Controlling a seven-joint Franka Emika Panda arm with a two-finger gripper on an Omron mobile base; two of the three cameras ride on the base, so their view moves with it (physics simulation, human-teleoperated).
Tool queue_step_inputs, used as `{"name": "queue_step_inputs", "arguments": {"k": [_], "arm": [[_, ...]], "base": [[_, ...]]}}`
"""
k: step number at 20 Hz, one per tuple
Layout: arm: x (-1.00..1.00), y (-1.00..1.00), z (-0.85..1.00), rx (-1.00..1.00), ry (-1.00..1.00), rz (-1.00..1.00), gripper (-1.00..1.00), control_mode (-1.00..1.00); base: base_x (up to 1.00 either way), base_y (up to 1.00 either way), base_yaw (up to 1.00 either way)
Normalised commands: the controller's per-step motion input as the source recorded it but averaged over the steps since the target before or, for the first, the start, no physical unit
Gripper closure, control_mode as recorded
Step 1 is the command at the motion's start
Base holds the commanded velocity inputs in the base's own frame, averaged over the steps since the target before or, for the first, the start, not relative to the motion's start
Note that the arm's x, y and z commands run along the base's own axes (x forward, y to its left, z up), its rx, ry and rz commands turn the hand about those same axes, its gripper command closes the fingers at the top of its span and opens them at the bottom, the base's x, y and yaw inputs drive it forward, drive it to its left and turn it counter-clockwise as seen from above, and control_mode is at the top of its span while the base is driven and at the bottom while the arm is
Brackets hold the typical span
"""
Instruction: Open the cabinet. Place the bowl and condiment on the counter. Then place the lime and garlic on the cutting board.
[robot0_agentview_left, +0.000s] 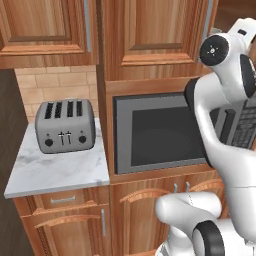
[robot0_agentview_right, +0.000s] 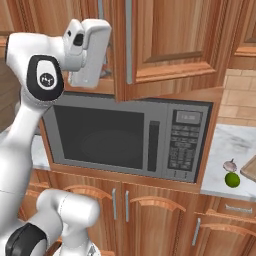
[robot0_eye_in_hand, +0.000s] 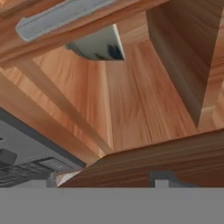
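From the left base view, you see the arm bent up in front of the microwave, its hand raised toward the cabinet above. A toaster sits on the counter to the left, well clear of the work.

From the right base view, the cabinet door stands swung partly out over the microwave, its long grey handle facing you. The hand sits just left of the door's edge, near the opening. The lime and the garlic lie touching on the counter at the right, just beside the corner of the cutting board.

From the hand view, you look up into the cabinet past the handle; a grey curved shape sits inside, probably the bowl. You cannot tell how the gripper's fingers stand. Swing the door fully aside before reaching in, so the wrist does not catch its edge.
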Motion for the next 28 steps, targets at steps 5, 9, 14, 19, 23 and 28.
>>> {"name": "queue_step_inputs", "arguments": {"k": [5,9,14,19,23,28], "arm": [[-0.49,-0.64,-0.17,0.00,0.00,-0.10,-1.00,-1.00],[-0.31,-0.60,-0.13,0.00,0.00,-0.08,-1.00,-1.00],[-0.26,-0.62,-0.05,0.00,0.00,-0.06,-1.00,-1.00],[-0.19,-0.61,-0.01,0.00,0.00,-0.06,-1.00,-1.00],[-0.08,-0.60,-0.02,0.00,0.00,-0.08,-1.00,-1.00],[0.00,-0.54,-0.10,0.00,0.00,-0.08,-1.00,-1.00]], "base": [[0.00,0.00,0.00],[0.00,0.00,0.00],[0.00,0.00,0.00],[0.00,0.00,0.00],[0.00,0.00,0.00],[0.00,0.00,0.00]]}}
